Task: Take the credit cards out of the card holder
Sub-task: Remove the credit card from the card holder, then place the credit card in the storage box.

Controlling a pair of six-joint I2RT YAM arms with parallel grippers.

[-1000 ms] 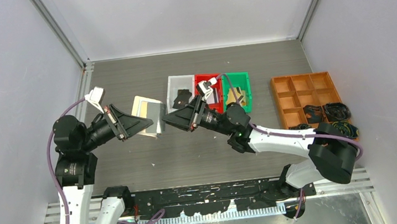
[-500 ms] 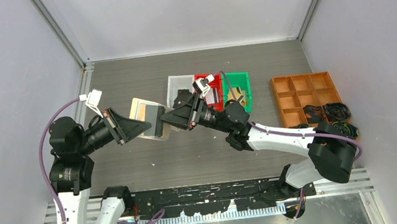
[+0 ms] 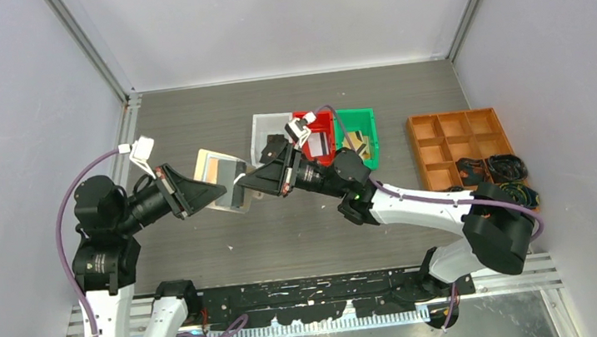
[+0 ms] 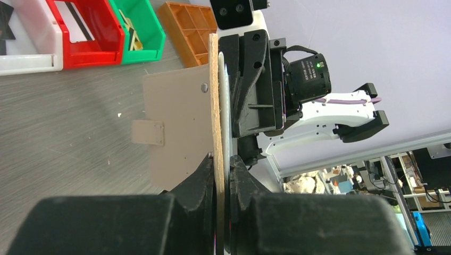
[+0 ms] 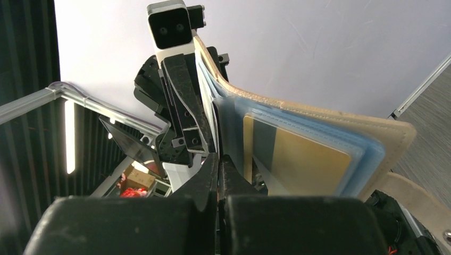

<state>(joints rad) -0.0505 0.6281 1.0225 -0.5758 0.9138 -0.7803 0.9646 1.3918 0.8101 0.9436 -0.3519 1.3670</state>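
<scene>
Risk | right hand (image 5: 218,159) pressed together, possibly on sleeve (image 5: 233,127) at its tips, not card (image 5: 303,159) | left hand (image 4: 222,159) pinching card holder (image 4: 175,122) edge; a tug may slip it

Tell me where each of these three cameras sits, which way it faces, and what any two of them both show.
Top external: above and behind the bases, looking down at the table; left arm and right arm meet at the card holder.
Left wrist: looks along the left fingers, clamping the holder's edge, toward the right arm.
Right wrist: looks along the right fingers toward the left arm, past a gold card.
Shared: all three show the card holder.
</scene>
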